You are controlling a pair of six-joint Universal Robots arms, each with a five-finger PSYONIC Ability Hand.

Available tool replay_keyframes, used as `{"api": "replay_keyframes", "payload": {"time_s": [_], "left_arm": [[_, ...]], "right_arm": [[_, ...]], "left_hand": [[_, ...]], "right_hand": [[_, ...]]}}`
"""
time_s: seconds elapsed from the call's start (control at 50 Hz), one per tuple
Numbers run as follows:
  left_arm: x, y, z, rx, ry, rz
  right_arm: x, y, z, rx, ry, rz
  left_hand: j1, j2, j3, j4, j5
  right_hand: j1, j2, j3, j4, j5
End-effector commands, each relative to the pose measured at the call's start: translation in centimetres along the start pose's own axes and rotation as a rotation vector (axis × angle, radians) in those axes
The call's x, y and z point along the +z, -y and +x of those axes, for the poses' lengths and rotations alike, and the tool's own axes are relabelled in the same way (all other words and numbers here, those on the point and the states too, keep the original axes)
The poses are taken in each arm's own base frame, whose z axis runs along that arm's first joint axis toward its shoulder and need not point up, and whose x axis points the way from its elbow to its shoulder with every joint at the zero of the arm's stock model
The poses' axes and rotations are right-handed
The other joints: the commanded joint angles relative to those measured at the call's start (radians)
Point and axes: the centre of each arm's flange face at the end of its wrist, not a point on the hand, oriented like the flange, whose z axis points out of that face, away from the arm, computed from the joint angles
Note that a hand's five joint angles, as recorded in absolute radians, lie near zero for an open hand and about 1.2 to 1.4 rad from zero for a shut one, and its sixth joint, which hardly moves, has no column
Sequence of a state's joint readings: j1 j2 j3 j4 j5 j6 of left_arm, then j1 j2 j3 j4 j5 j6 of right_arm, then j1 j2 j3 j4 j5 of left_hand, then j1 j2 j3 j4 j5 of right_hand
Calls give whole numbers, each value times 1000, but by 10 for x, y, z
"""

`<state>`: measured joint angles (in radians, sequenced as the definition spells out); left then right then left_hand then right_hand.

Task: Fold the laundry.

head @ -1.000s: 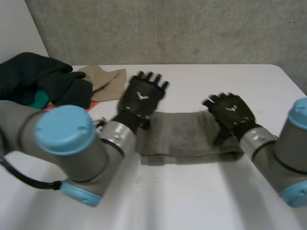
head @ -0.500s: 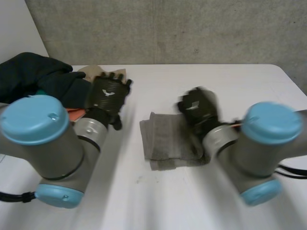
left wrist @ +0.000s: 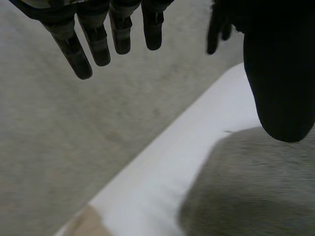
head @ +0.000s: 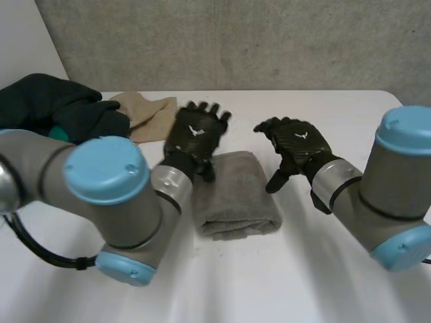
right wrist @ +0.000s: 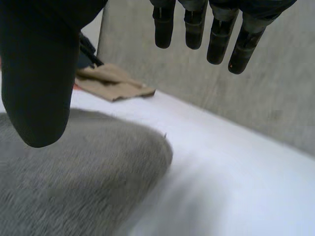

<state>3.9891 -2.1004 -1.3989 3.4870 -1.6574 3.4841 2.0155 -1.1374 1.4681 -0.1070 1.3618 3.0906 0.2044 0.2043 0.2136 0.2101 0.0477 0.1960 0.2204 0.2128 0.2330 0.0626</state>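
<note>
Flanking grey towel point(head: 236, 198) at both edges — left robot hand point(head: 195, 134), right robot hand point(head: 296, 145), spread — table point(head: 269, 282) beyond

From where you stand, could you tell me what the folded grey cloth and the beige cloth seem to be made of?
The folded grey cloth looks like terry towelling: matt, fuzzy nap and a thick, rounded fold. The beige cloth looks like thinner, smooth woven fabric, lying flat with sharp creases; its fibre is unclear.

Soft, even light; the table point(head: 357, 108) reads bright white. The towel point(head: 236, 195) casts a faint shadow along its near edge.
</note>
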Motion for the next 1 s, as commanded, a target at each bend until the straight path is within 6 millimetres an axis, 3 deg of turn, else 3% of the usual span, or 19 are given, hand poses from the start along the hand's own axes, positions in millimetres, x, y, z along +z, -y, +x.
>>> {"api": "replay_keyframes", "payload": {"time_s": [0.02, 0.12, 0.22, 0.32, 0.38, 0.42, 0.52, 0.6, 0.7, 0.8, 0.9, 1.0], "left_arm": [[-6, -40, 9, 16, -3, -196], [-12, -64, 12, 46, -15, -316], [-12, -65, 11, 49, -36, -340], [-12, -56, 15, 48, -99, -309], [-12, -34, 12, 35, -139, -237], [-13, -6, -1, 19, -144, -157], [-15, 29, -28, 3, -167, -44], [-19, 38, -32, -28, -271, -6], [-29, 41, -34, -85, -419, -17], [-35, 44, -33, -104, -490, -14], [-36, 45, -32, -101, -491, -10], [-37, 44, -32, -100, -492, -13]], "right_arm": [[25, -25, -1, 32, 48, -189], [39, -48, -2, 30, 72, -280], [40, -56, 0, -54, 60, -319], [33, -36, 8, -76, -5, -267], [22, -23, 9, -59, -40, -191], [14, -24, 10, -25, -58, -140], [-2, -29, 25, 55, -115, -76], [-13, -48, 28, 127, -118, -122], [-17, -61, 18, 175, -42, -158], [-2, -81, 12, 206, 29, -163], [9, -84, 3, 214, 58, -145], [23, -90, -7, 205, 81, -144]], "left_hand": [[33, 33, 23, 27, 15], [24, 24, 15, 18, 6], [30, 30, 20, 24, 12], [27, 27, 18, 21, 9], [27, 27, 18, 21, 9], [27, 27, 18, 21, 9], [30, 30, 20, 24, 12], [30, 30, 20, 24, 12], [47, 47, 38, 42, 29], [50, 50, 41, 44, 32], [50, 50, 41, 44, 32], [50, 50, 41, 44, 32]], "right_hand": [[-21, -46, -38, -58, -63], [-21, -46, -38, -58, -63], [-21, -46, -38, -58, -63], [-21, -46, -38, -58, -63], [-21, -46, -38, -58, -63], [-21, -46, -38, -58, -63], [-21, -46, -38, -58, -63], [-21, -46, -38, -58, -63], [-21, -46, -38, -58, -63], [-21, -46, -38, -58, -63], [3, -21, -13, -34, -38], [176, 152, 160, 139, 135]]}}
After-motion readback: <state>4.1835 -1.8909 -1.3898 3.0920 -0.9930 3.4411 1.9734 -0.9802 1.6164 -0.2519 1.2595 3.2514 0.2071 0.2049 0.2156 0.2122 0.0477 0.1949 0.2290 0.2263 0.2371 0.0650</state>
